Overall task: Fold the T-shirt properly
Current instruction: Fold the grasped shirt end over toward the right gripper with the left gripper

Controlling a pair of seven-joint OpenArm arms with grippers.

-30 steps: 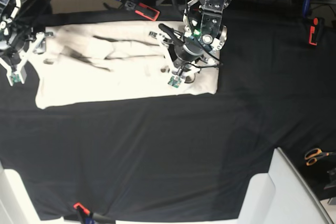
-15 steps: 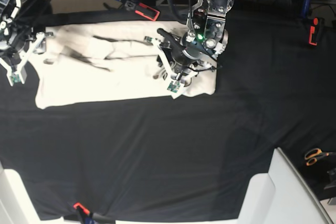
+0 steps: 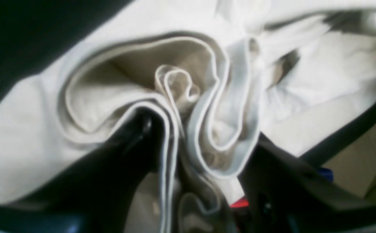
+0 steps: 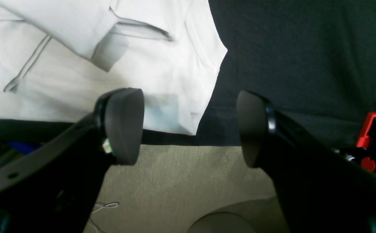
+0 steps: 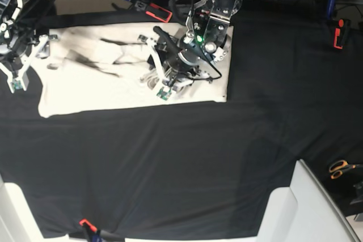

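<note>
The left end effector (image 3: 200, 168) has a bunched hem of the T-shirt (image 5: 96, 92) between its two dark fingers (image 3: 132, 136), folds of cloth curling in the gap; whether it grips that cloth or is letting go cannot be told. In the base view this end effector (image 5: 161, 86) sits over the shirt's right part, far on the counter (image 5: 181, 162). The right end effector (image 4: 188, 126) stands wide open and empty, hanging over the shirt's left edge, touching nothing.

The shirt lies as a long band across the far left of the black cloth, its right end drawn in. The step in hand looks like a crosswise fold, right end over toward the left. Next, the carried edge needs laying flat and square, then a clean release.

Scissors (image 5: 342, 168) lie far right, red clamps (image 5: 338, 33) at the far edge, one of them right against the shirt. The crumpled bunch itself is the hindrance.
</note>
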